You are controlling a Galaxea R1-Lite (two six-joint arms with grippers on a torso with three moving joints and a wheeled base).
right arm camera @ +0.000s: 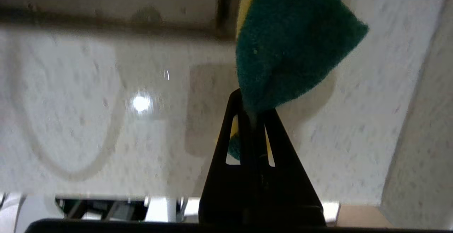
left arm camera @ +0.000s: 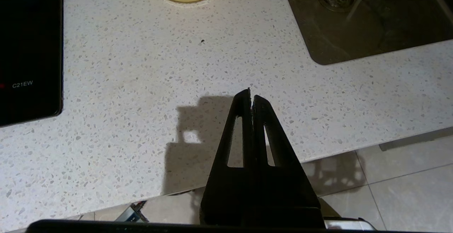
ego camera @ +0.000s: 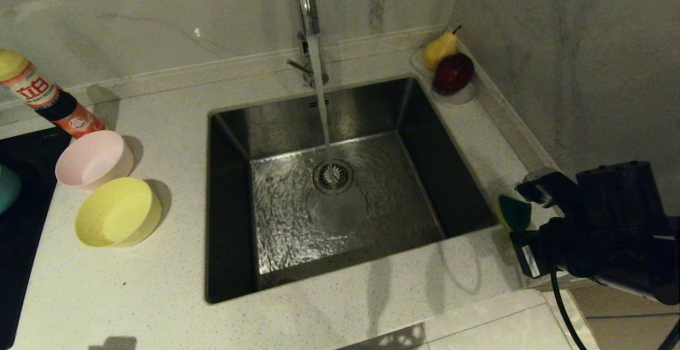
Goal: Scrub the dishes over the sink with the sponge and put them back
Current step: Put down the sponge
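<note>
Right hand (ego camera: 523, 201) sits at the sink's right rim, fingers clamped on the sponge (ego camera: 514, 213); the wrist view shows only a corner of it pinched, green scouring face bulging out past the tips, yellow foam behind. Left hand (left arm camera: 251, 97) hangs parked over the table's front edge, fingers pressed together, holding nothing.

Sink (ego camera: 297, 127) lies centre, tap water (ego camera: 322, 111) running onto the drain strainer (ego camera: 333, 176). Pink bowl (ego camera: 94, 159) and yellow bowl (ego camera: 118, 212) stand upright, touching, on the table well left of the sink. Blue bowl (ego camera: 7, 186) barely shows at the far left edge.

Step in hand, as I judge it: re-grip the sponge at the sink's right rim. Advice:
- Grip is shallow; move smoothly so the sponge does not twist free.
- Wet it under the stream.
- Left hand must fetch a bowl; yellow is nearest.
- Keep scrubbing above the basin, scouring face toward the bowl.
</note>
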